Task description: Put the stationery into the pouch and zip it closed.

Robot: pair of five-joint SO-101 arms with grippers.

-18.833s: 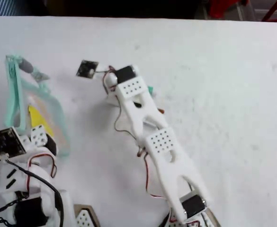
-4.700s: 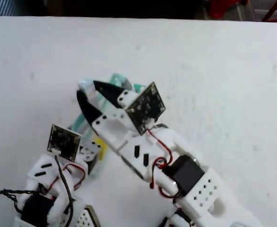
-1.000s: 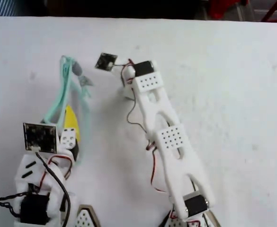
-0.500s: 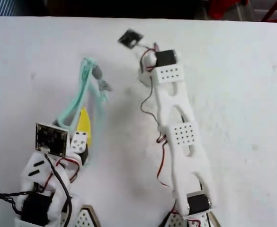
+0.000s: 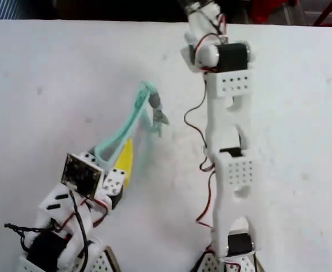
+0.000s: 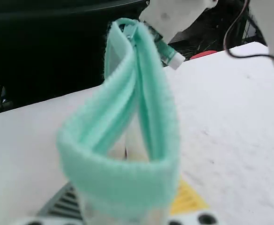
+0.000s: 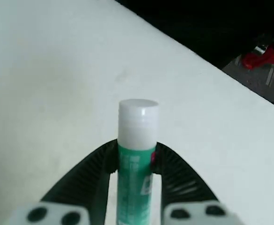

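Fingers [image 7: 92, 171] of R gripper [image 7: 136, 146] clamp glue stick [image 7: 137, 117]; L gripper [image 5: 110, 180] pinches pouch [image 6: 153, 117] by its near end.
Within last sec R arm swung from beside pouch out to far table [image 5: 302, 85] edge, and L turned pouch after it. Stick not inserted, zip judged open. Count: 1 pouch, 1 glue stick, 2 arms.

Nothing here can be read outright. The glue stick [image 7: 136, 154] has pale print and a small red mark on its green label, too blurred to make out. The yellow thing [image 6: 186, 199] by the pouch [image 6: 127, 140] is a finger of the left gripper.
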